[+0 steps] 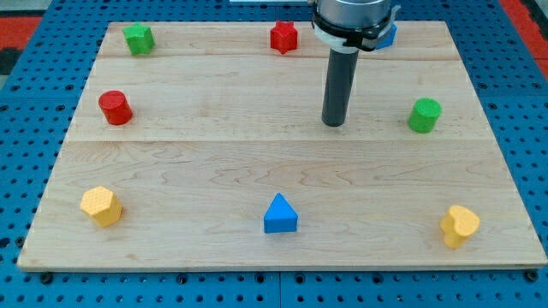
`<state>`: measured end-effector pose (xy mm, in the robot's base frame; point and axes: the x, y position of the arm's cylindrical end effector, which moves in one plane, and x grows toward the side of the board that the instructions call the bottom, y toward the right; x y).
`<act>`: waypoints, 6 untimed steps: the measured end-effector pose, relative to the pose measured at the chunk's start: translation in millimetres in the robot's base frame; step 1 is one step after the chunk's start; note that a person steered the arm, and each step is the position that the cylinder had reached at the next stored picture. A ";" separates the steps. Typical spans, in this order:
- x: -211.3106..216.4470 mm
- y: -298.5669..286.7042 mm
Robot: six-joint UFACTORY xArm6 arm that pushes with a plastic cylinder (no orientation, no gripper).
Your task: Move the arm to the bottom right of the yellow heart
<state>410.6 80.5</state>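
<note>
The yellow heart (460, 226) lies near the bottom right corner of the wooden board (257, 162). My tip (333, 122) rests on the board in its upper middle, far up and to the left of the heart. A green cylinder (424, 115) stands to the right of my tip, about level with it. Nothing touches my tip.
A red star (283, 37) and a green block (137, 38) sit along the top edge. A blue block (387, 36) is half hidden behind the arm. A red cylinder (115, 108) stands at the left, a yellow hexagon (101, 205) at the bottom left, a blue triangle (280, 215) at the bottom middle.
</note>
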 end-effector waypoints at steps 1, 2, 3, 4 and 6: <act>11.2 7.4; 70.8 61.9; 75.1 107.1; 93.2 175.7; 201.1 223.7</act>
